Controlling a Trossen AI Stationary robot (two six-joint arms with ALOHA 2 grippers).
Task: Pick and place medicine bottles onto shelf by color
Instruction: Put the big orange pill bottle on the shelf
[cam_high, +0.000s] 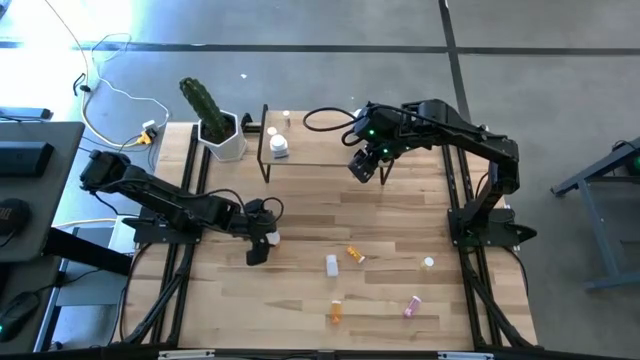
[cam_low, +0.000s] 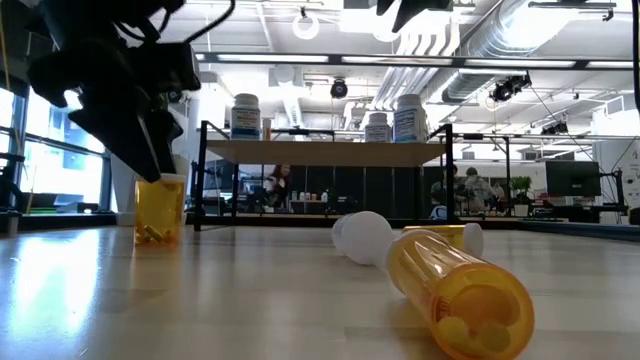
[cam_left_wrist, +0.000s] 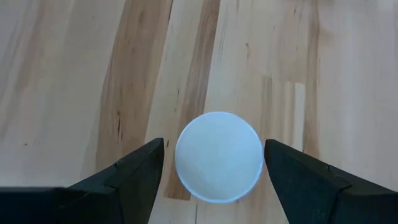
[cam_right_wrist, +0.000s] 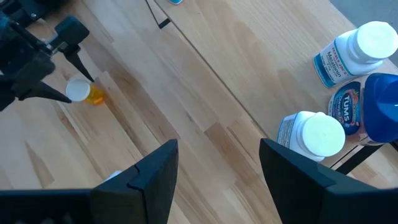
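An orange medicine bottle (cam_low: 160, 212) with a white cap (cam_left_wrist: 217, 157) stands upright on the table at its left side. My left gripper (cam_high: 262, 243) is open and comes down over it, one finger on each side of the cap with a small gap either way. My right gripper (cam_high: 365, 168) hangs open and empty high above the shelf's (cam_high: 330, 140) near edge. On the shelf stand white-capped bottles (cam_right_wrist: 314, 134) (cam_right_wrist: 367, 46) and a blue-capped jar (cam_right_wrist: 376, 102).
On the table's near half lie an orange bottle (cam_high: 355, 254), a white one (cam_high: 331, 264), a small white one (cam_high: 428, 262), another orange one (cam_high: 336, 312) and a pink one (cam_high: 411, 306). A cactus pot (cam_high: 225, 140) stands left of the shelf.
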